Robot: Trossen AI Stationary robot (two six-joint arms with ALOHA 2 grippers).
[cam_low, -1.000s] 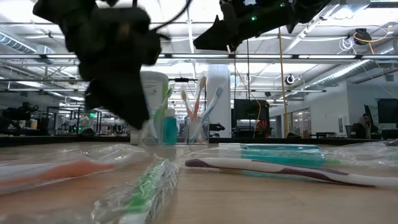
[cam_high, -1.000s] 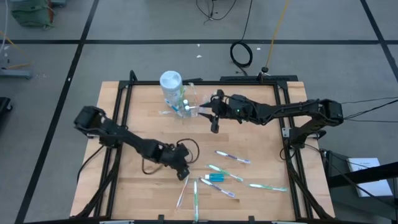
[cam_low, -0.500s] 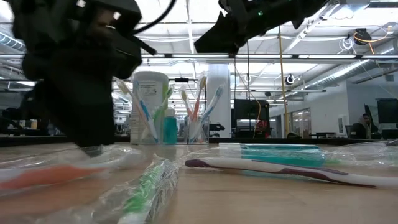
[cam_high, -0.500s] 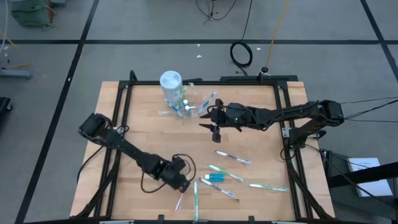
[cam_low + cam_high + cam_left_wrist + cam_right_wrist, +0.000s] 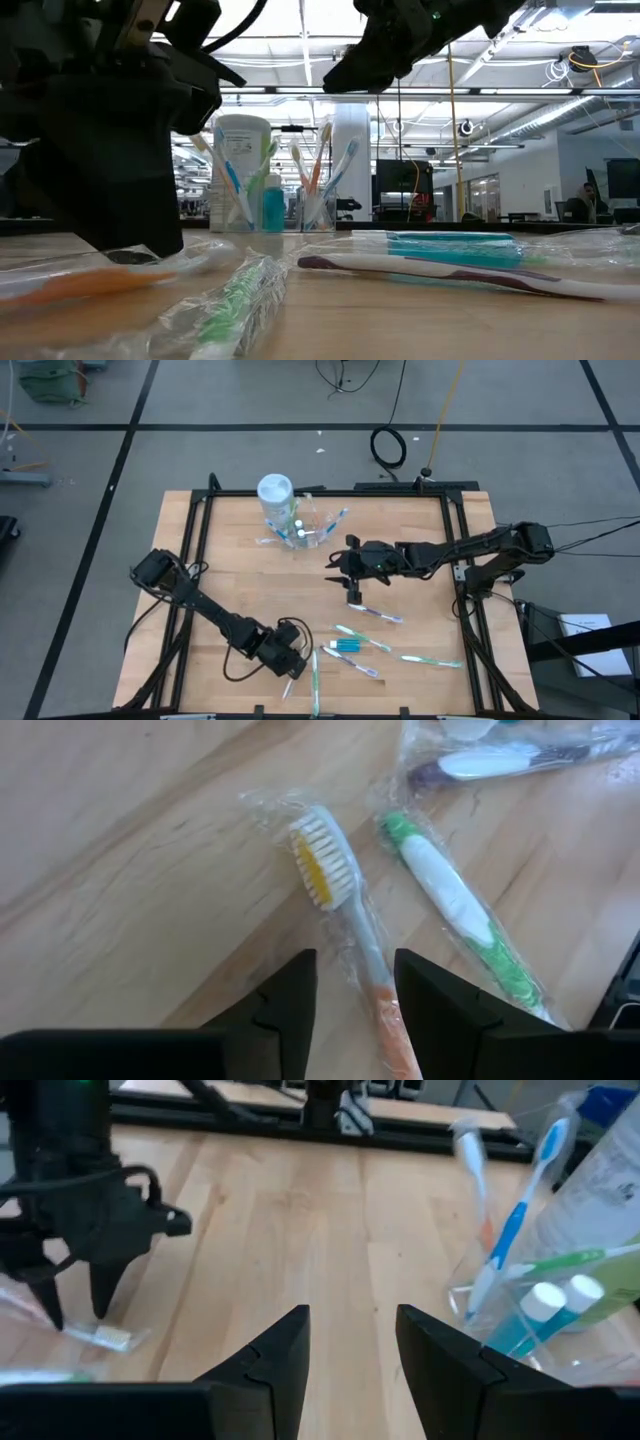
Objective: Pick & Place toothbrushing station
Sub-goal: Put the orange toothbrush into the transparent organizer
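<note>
Several toothbrushes already stand in the clear holder [image 5: 310,525] at the worktop's [image 5: 230,570] far edge, while half a dozen wrapped ones remain well apart from it, the left gripper [image 5: 352,982] straddling an orange-handled toothbrush [image 5: 345,920] with released jaws, the right gripper [image 5: 352,1342] likewise empty.

Both arms are matte black, jointed tube segments with chunky motor housings – loose black cables loop off the left one. Left claw [image 5: 352,1010] has two flat, angular black fingers; right claw [image 5: 350,1355] looks identical. Small green light glows on the right arm.
</note>
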